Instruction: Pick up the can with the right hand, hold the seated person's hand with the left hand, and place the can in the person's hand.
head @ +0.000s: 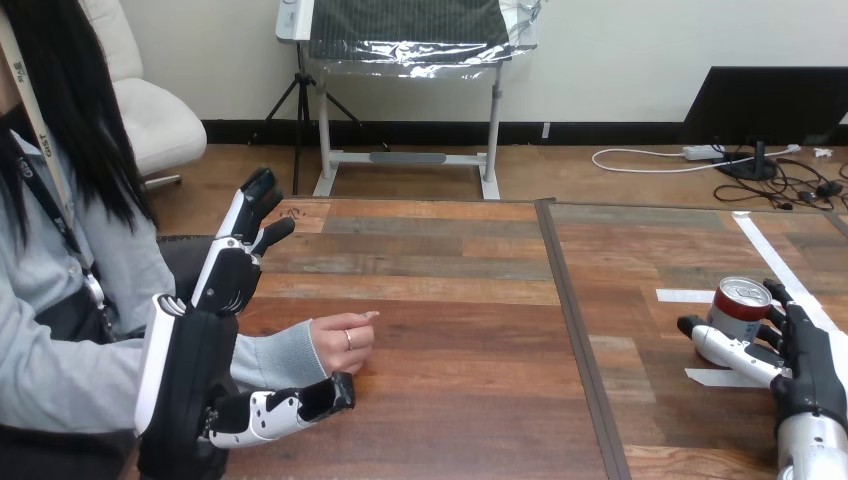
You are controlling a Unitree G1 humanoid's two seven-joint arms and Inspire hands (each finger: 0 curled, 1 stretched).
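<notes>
A red and silver can (740, 305) stands upright on the table at the right. My right hand (808, 365) sits beside it, the thumb (725, 348) reaching across the can's near side and the fingers (775, 300) lying straight along its right side. The can is still on the wood. At the left the person's hand (345, 340) rests loosely curled on the table, grey sleeve at the wrist. My left hand (228, 275) is open in the air, well above the table: its fingers point up and away above the sleeve and its thumb (290, 405) stretches out to the right, not closed on anything.
White tape strips (770, 255) lie on the table around the can. A dark seam (572, 330) runs front to back between the two tabletops. The person sits close at the left edge. Bare wood lies between the person's hand and the can.
</notes>
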